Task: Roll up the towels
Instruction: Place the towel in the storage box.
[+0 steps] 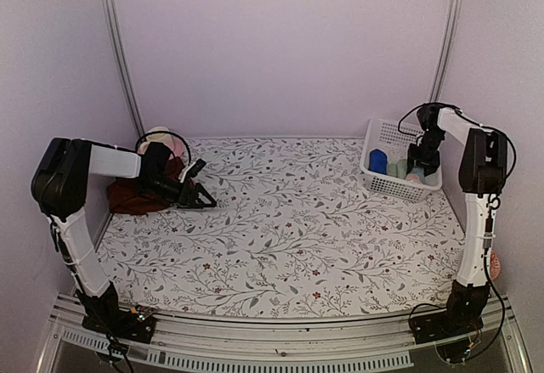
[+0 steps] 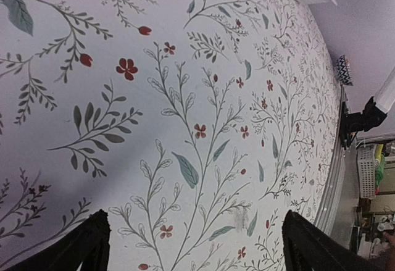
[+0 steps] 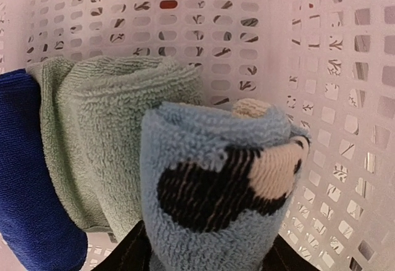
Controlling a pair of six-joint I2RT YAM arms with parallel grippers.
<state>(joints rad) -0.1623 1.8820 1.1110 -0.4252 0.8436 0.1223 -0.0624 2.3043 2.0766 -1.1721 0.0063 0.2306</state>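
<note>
Now fluffy light-blue towel roll (image 3: 216,203) upright in perforated basket (image 3: 345,98), right hand (image 3: 207,260) flanking it, grip unclear; left hand (image 2: 197,241) spread

The light-blue towel (image 3: 216,191), with a dark patch and a pinkish-cream one, is rolled up and stands on end inside the white basket (image 1: 399,188). The dark maroon towel (image 1: 127,196) lies unrolled in a crumpled heap, well left of the basket.

Basket wall (image 3: 345,98) and rolled towels (image 3: 210,191) hem the right claw (image 1: 422,165)
</note>
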